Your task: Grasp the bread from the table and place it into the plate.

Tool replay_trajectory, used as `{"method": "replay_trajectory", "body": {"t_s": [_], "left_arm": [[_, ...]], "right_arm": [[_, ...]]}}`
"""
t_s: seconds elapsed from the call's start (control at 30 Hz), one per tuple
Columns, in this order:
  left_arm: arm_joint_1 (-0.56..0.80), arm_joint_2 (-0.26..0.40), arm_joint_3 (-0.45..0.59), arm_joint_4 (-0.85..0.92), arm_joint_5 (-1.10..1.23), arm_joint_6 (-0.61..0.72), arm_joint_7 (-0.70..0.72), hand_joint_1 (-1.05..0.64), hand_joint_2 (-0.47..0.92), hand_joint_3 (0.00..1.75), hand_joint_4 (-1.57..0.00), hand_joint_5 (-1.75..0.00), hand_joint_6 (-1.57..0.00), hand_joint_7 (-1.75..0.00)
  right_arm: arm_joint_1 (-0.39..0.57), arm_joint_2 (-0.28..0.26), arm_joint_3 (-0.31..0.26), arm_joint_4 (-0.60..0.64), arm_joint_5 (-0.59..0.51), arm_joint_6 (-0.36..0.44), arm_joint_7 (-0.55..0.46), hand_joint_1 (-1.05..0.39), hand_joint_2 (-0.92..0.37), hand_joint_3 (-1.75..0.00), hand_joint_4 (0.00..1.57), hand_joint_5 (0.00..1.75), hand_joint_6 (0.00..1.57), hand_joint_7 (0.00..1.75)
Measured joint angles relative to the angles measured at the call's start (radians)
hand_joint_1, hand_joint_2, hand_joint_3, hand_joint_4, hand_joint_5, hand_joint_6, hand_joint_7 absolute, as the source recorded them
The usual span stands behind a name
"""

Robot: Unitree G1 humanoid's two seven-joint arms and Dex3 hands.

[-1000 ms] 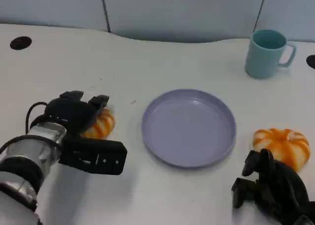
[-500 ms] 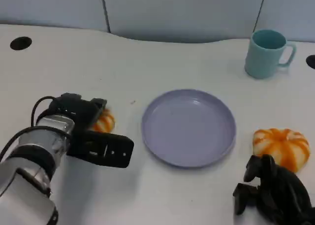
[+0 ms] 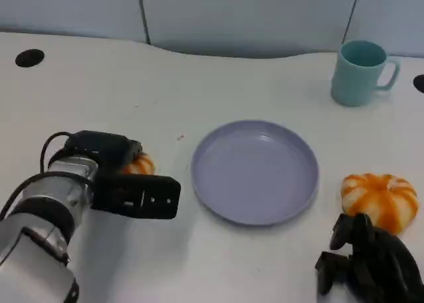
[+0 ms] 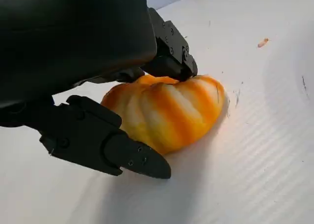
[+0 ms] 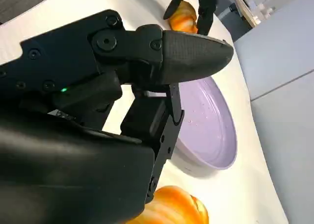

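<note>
A striped orange bread [image 3: 139, 164] lies on the white table left of the lilac plate [image 3: 255, 213]. My left hand [image 3: 112, 177] covers it. In the left wrist view the fingers [image 4: 169, 57] rest on top of the bread [image 4: 169, 111] and the thumb [image 4: 122, 153] lies against its near side; it still sits on the table. A second orange bread [image 3: 379, 198] lies right of the plate. Just in front of that one, my right hand [image 3: 368, 263] rests with fingers curled in on nothing. The right wrist view shows the plate [image 5: 211, 121] and the second bread [image 5: 174, 209].
A teal mug [image 3: 358, 71] stands at the back right. Black cable holes sit at the table's far left [image 3: 29, 58] and far right [image 3: 419, 83]. The table's back edge meets a grey wall.
My left hand has turned and settled lower over the bread, its fingers closing around it, so less of the bread shows. The right hand has barely moved.
</note>
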Motion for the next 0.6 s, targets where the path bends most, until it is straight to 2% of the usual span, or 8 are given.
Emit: {"method": "replay_trajectory", "body": {"t_s": [0.1, 0.2, 0.3, 0.33, 0.37, 0.4, 0.47, 0.6], "left_arm": [[0.006, -0.002, 0.021, 0.000, -0.026, 0.003, 0.016, -0.27, 0.92, 0.19, -0.91, -0.46, -1.08, -0.12], [0.016, -0.006, 0.040, -0.001, -0.042, 0.008, 0.046, -0.27, 0.92, 0.18, -0.91, -0.50, -1.12, -0.11], [0.025, -0.007, 0.043, -0.002, -0.042, 0.008, 0.080, -0.33, 0.91, 0.14, -0.82, -0.90, -1.10, -0.05], [0.031, -0.008, 0.042, -0.002, -0.040, 0.008, 0.103, -0.30, 0.86, 0.44, -0.77, -1.31, -1.02, -0.52], [0.037, -0.008, 0.042, -0.002, -0.040, 0.006, 0.138, -0.26, 0.77, 0.74, -0.75, -1.57, -0.73, -1.24], [0.048, -0.008, 0.043, -0.003, -0.040, 0.000, 0.183, -0.25, 0.74, 0.85, -0.75, -1.65, -0.62, -1.49], [0.068, -0.009, 0.045, -0.005, -0.040, -0.012, 0.246, -0.25, 0.71, 0.88, -0.72, -1.73, -0.53, -1.69], [0.090, -0.009, 0.057, -0.005, -0.042, -0.046, 0.331, -0.25, 0.71, 0.86, -0.70, -1.75, -0.50, -1.74]], "right_arm": [[0.003, 0.001, 0.000, -0.008, 0.000, 0.006, -0.010, -0.45, -0.92, -0.54, 1.25, 1.38, 1.11, 1.33], [0.005, 0.001, 0.000, -0.016, 0.000, 0.020, -0.022, -0.46, -0.92, -0.53, 1.25, 1.37, 1.12, 1.33], [0.007, 0.001, 0.000, -0.018, 0.000, 0.021, -0.024, -0.45, -0.92, -0.55, 1.25, 1.38, 1.12, 1.34], [0.008, 0.001, 0.000, -0.018, 0.001, 0.020, -0.024, -0.44, -0.92, -0.55, 1.25, 1.37, 1.11, 1.34], [0.009, 0.001, 0.000, -0.018, 0.002, 0.019, -0.022, -0.44, -0.92, -0.55, 1.25, 1.37, 1.11, 1.34], [0.009, 0.001, 0.000, -0.018, 0.004, 0.019, -0.019, -0.44, -0.92, -0.56, 1.25, 1.37, 1.11, 1.34], [0.012, 0.001, -0.001, -0.018, 0.015, 0.019, -0.016, -0.44, -0.92, -0.57, 1.24, 1.36, 1.10, 1.34], [0.015, 0.001, -0.001, -0.021, 0.016, 0.019, -0.016, -0.44, -0.92, -0.59, 1.23, 1.36, 1.09, 1.34]]}}
